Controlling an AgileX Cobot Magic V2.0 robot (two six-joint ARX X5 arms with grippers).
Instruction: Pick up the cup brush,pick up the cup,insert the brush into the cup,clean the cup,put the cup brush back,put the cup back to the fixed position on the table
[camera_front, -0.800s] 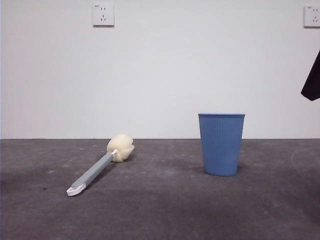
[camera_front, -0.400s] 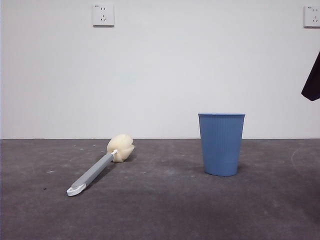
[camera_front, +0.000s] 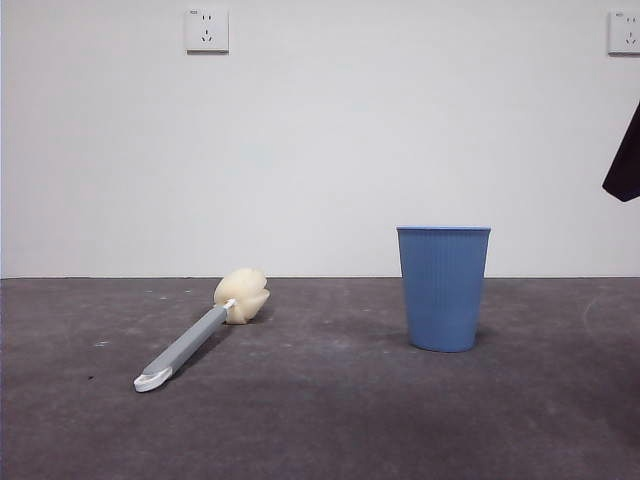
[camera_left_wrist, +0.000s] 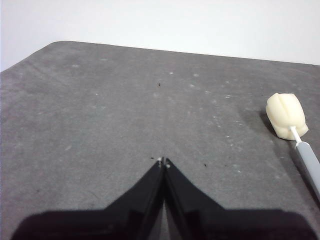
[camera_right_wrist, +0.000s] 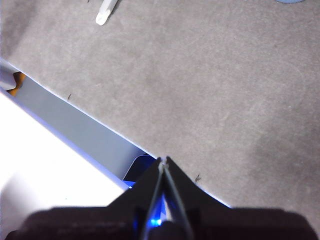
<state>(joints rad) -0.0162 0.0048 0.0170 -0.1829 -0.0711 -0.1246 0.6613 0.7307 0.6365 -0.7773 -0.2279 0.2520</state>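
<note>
cup brush (camera_front: 200, 333): lies flat on the desk (camera_front: 320, 420), well left of the cup; its cream sponge head (camera_front: 241, 295) points back toward the wall, its white looped tip (camera_front: 151, 379) toward the camera.
left hand (camera_left_wrist: 163, 162): both jaws closed together, holding nothing, hovering over bare desk with the sponge head near but apart from it.
cup (camera_front: 443, 288): light blue ribbed tumbler standing upright on the desk, mouth up, nothing inside that can be seen.
right hand (camera_right_wrist: 163, 160): jaws pressed together and empty, high over the desk's near edge, well away from the cup; only the brush's white tip and the cup's bottom edge show far off in its view.
black tip (camera_front: 624, 160): an arm's end at the frame's edge, right of the cup and above it.
change: none over the last second; brush, cup and black tip sit exactly as before.
meaning: the task has apparently not begun, and picking up the brush remains the first step; the left hand would need to part its jaws first.
</note>
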